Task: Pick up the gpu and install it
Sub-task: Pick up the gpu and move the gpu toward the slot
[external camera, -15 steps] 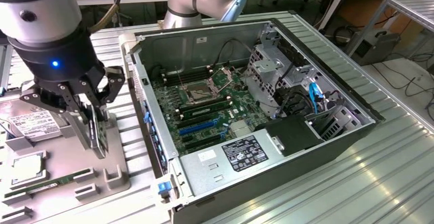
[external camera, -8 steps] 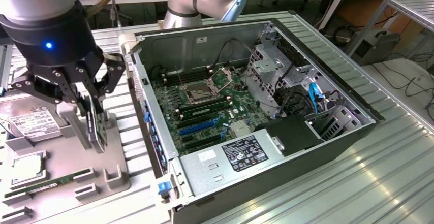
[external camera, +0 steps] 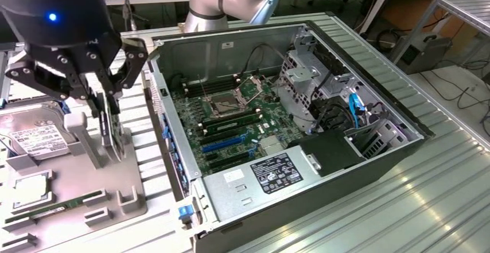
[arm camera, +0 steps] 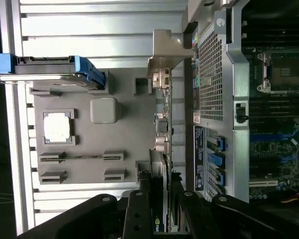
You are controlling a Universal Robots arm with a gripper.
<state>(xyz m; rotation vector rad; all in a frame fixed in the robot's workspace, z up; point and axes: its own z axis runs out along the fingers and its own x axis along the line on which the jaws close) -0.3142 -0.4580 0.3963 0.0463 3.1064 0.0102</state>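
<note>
While hovering over the tray (external camera: 134, 175), pinching the gpu (external camera: 115, 139) upright in the gripper (external camera: 105, 105); holding its long axis parallel to the near case (external camera: 163, 115) wall, slots (external camera: 218, 143) lying toward the exterior view's right.

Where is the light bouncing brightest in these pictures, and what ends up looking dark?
Exterior view: the ribbed metal table shines pale with reflected light, and a blue light glows on the arm's dark wrist. Wrist view: the table looks almost washed out, the grey holder tray is evenly lit without hard shadows, and the gripper is a near-black silhouette.
</note>
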